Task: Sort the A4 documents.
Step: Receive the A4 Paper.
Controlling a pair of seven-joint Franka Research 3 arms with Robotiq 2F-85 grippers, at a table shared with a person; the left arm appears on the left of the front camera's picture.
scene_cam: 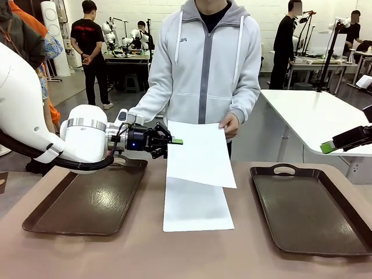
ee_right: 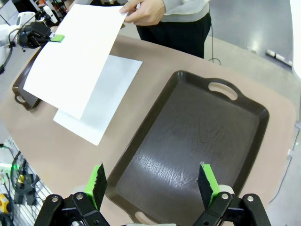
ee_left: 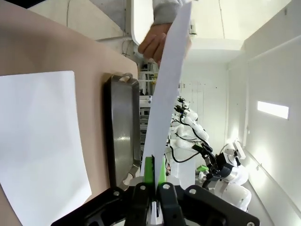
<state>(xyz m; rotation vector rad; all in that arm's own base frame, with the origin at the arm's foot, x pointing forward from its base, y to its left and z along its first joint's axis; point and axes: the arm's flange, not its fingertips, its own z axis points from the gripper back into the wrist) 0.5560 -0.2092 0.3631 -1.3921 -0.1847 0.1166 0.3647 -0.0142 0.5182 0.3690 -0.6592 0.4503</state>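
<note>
Left fingers (scene_cam: 176, 141) pinch a sheet (scene_cam: 200, 154) edge, a hand (scene_cam: 231, 125) holding its far corner; right fingers (ee_right: 207, 181) wide apart over a tray (ee_right: 188, 136).

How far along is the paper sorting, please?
Nothing done: the left dark brown handled tray and right tray hold no sheet. In hand: the left claw is shut on one white paper sheet, also held by the person's hand. Remaining: another white sheet on the table; right claw open.

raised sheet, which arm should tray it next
Left: the left gripper is shut on the raised sheet, by the left tray. The right gripper hangs open, apart from it.
</note>
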